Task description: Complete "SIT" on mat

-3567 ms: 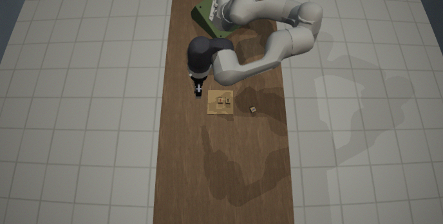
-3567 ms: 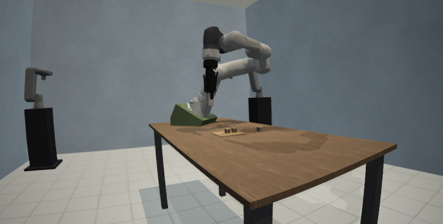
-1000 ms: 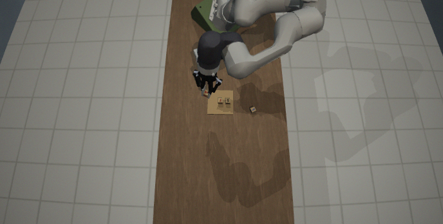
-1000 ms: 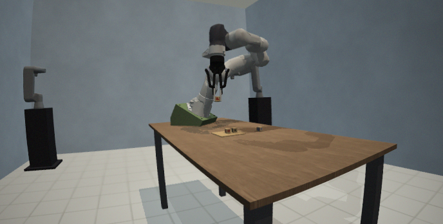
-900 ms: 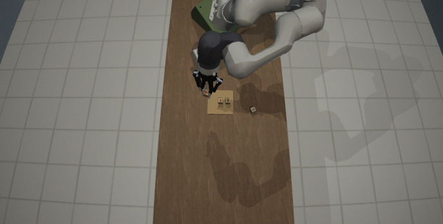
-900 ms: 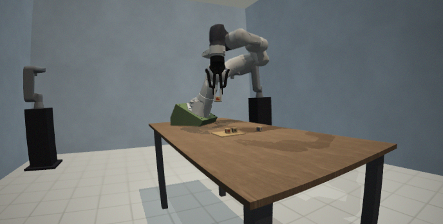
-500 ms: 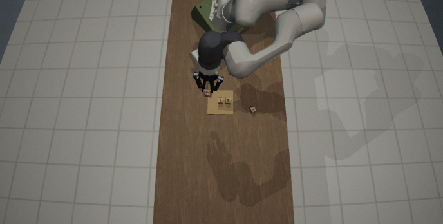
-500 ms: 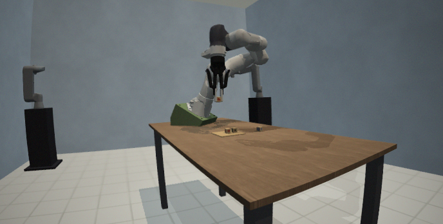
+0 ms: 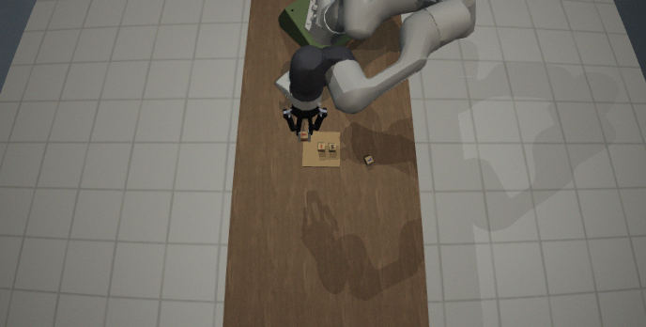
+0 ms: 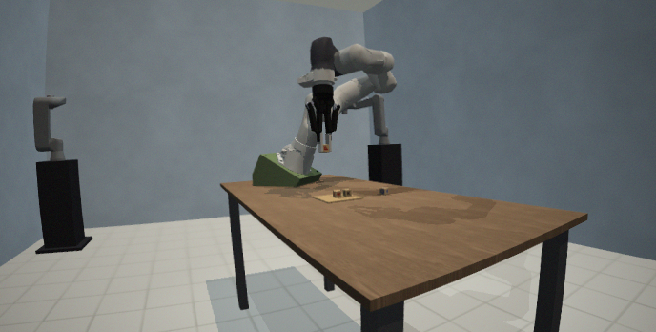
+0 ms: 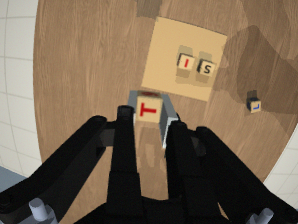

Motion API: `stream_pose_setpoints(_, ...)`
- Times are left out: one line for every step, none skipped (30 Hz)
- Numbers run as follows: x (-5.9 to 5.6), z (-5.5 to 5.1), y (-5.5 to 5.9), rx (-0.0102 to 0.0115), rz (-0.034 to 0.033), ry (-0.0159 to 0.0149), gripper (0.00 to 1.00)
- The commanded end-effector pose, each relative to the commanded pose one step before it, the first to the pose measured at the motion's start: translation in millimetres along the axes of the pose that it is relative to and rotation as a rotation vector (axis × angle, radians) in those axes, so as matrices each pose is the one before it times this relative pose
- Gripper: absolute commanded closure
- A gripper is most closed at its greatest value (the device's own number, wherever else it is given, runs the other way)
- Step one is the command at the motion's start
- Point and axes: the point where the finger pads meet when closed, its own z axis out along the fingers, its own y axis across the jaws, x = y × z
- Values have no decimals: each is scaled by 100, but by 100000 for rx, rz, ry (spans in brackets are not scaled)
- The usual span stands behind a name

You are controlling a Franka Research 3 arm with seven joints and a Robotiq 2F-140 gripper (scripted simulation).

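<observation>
Two blocks (image 9: 327, 147) on mat (image 9: 321, 161); spare block (image 9: 369, 160), letter unclear, apart.

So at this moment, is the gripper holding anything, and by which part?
Yes: the gripper is shut on the T block, pinching its two opposite side faces, with the red T face left uncovered, high above the table.

Letter blocks and mat on the table

The T block (image 11: 148, 110), pale with a red letter on top, is hanging above the table, clamped between the fingers of the gripper (image 11: 152, 121) over the mat's near edge. The I block (image 9: 321, 147) and S block (image 9: 332, 147) are lying flat, side by side, on the tan mat (image 9: 320, 162). The fourth block (image 9: 369, 160), with a blue mark, is sitting off the mat.
</observation>
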Motion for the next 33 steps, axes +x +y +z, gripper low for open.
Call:
stream_pose_setpoints(166, 45, -178, 465, -13947, 188, 87)
stream_pose_setpoints(0, 0, 0, 0, 0, 0, 87)
stream_pose_setpoints(0, 0, 0, 0, 0, 0, 87)
stream_pose_setpoints(40, 97, 82, -211, -3959, 54, 87)
stream_pose_setpoints(14, 37, 30, -79, -1450, 20, 87)
stream_pose_setpoints(15, 40, 31, -82, -1499, 21, 87)
stream_pose_setpoints(13, 37, 29, -76, -1364, 20, 87)
stream_pose_setpoints(15, 43, 33, -87, -1561, 23, 87)
stream_pose_setpoints(15, 42, 32, -84, -1491, 22, 87)
stream_pose_setpoints(13, 40, 29, -79, -1383, 21, 87)
stream_pose_setpoints(15, 46, 33, -90, -1562, 24, 87)
stream_pose_setpoints(14, 43, 31, -84, -1435, 22, 87)
stream_pose_setpoints(14, 46, 32, -88, -1489, 23, 87)
stream_pose_setpoints(14, 47, 33, -89, -1496, 24, 87)
stream_pose_setpoints(14, 46, 32, -87, -1446, 23, 87)
stream_pose_setpoints(15, 50, 33, -93, -1521, 25, 87)
stream_pose_setpoints(13, 44, 29, -82, -1330, 22, 87)
stream_pose_setpoints(15, 54, 36, -100, -1600, 26, 87)
stream_pose_setpoints(0, 0, 0, 0, 0, 0, 87)
stream_pose_setpoints(0, 0, 0, 0, 0, 0, 87)
stream_pose_setpoints(37, 135, 86, -245, -3855, 64, 87)
stream_pose_setpoints(15, 57, 36, -102, -1566, 26, 87)
stream_pose_setpoints(13, 54, 34, -96, -1466, 25, 87)
stream_pose_setpoints(12, 51, 31, -90, -1361, 23, 87)
stream_pose_setpoints(13, 56, 34, -99, -1472, 25, 87)
stream_pose_setpoints(13, 56, 34, -98, -1449, 24, 87)
stream_pose_setpoints(14, 59, 36, -104, -1521, 26, 87)
stream_pose_setpoints(13, 59, 35, -103, -1489, 25, 87)
stream_pose_setpoints(14, 62, 37, -108, -1552, 26, 87)
stream_pose_setpoints(13, 60, 36, -104, -1475, 25, 87)
stream_pose_setpoints(12, 60, 35, -103, -1452, 24, 87)
stream_pose_setpoints(11, 57, 33, -98, -1364, 23, 87)
stream_pose_setpoints(12, 62, 36, -106, -1454, 24, 87)
